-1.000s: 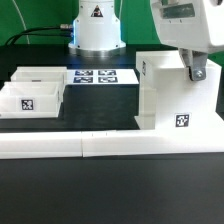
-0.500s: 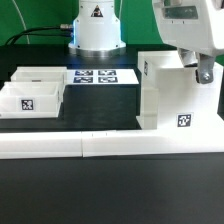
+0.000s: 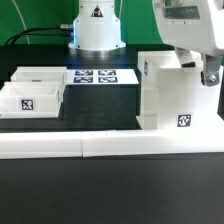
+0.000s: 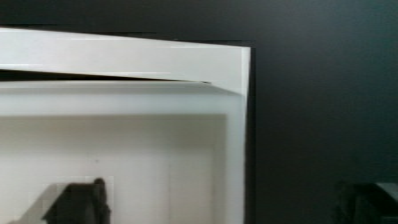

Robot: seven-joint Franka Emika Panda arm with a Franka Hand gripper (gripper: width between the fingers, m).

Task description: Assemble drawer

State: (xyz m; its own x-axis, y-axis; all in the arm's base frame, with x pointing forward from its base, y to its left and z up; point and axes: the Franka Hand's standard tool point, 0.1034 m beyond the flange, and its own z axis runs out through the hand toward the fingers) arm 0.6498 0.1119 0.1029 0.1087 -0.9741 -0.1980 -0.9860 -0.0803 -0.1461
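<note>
Counter (image 3: pixel 110 190): black.
Drawer casing (image 3: pixel 170 100): upright, by counter's edge at the exterior view's right.
Trays: front tray (image 3: pixel 28 98) and rear tray (image 3: pixel 42 74) adjacent, by the opposite edge.
Jaws: released, spread astride casing's upper side wall.

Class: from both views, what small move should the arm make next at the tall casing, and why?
Probably lift the tool clear of the side wall of the casing: in the wrist view its open fingers sit either side of that wall's top edge, with nothing held any more.

Ext view bright, even light; drawer (image 3: pixel 165 100) near blown-out. Wrist view soft, blurry.
</note>
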